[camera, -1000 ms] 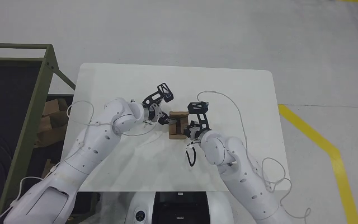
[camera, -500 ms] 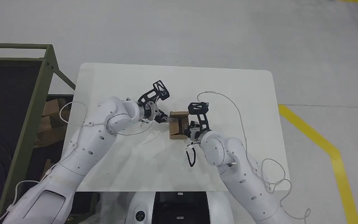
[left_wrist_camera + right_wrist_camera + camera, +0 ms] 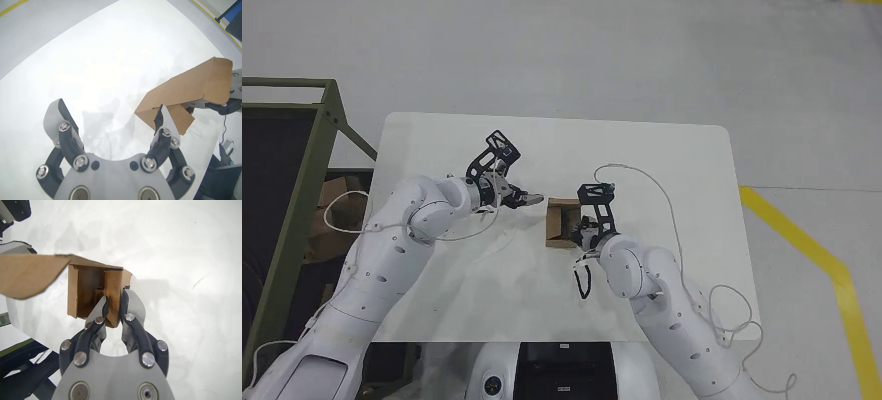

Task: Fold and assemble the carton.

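Here a small brown carton (image 3: 561, 222) sits about at the middle of the white table (image 3: 672, 150), well away from every edge. In the right wrist view the carton (image 3: 88, 289) stands open, its hollow inside showing, and one broad flap sticks out sideways from it.

The right gripper (image 3: 579, 231) is clamped on one side wall of the carton. In its wrist view the right gripper (image 3: 113, 303) has one finger inside the opening and the other outside, pressing the cardboard between them.

The left gripper (image 3: 526, 198) is just beside the carton, toward the table's left edge, with a small gap between them. In its wrist view the left gripper (image 3: 111, 111) has its fingers spread wide apart and holds nothing, with the carton (image 3: 189, 89) beyond one fingertip.

Off the table's left edge, flat cardboard pieces (image 3: 334, 212) lie beside a green metal frame (image 3: 304, 190).
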